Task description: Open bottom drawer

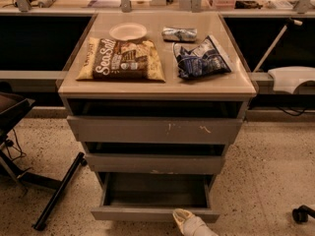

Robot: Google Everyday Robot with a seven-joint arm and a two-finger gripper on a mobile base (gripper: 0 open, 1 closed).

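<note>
The bottom drawer (pixel 142 214) of the grey cabinet is pulled out toward me. Its plain flat front stands forward of the other two, and the shallow grey tray (pixel 156 191) inside shows bare. My gripper (pixel 189 223), pale and whitish, is low at the picture's bottom edge. It sits right at the drawer front's right part, partly cut off by the frame.
Above are the middle drawer (pixel 155 163) and the scratched top drawer (pixel 155 130), both slightly ajar. On the cabinet top lie a SeaSalt chip bag (pixel 120 59), a blue bag (pixel 201 58), a plate (pixel 128 31) and a silver packet (pixel 179 34). A black chair leg (pixel 56 193) stands left and a caster (pixel 302 213) right.
</note>
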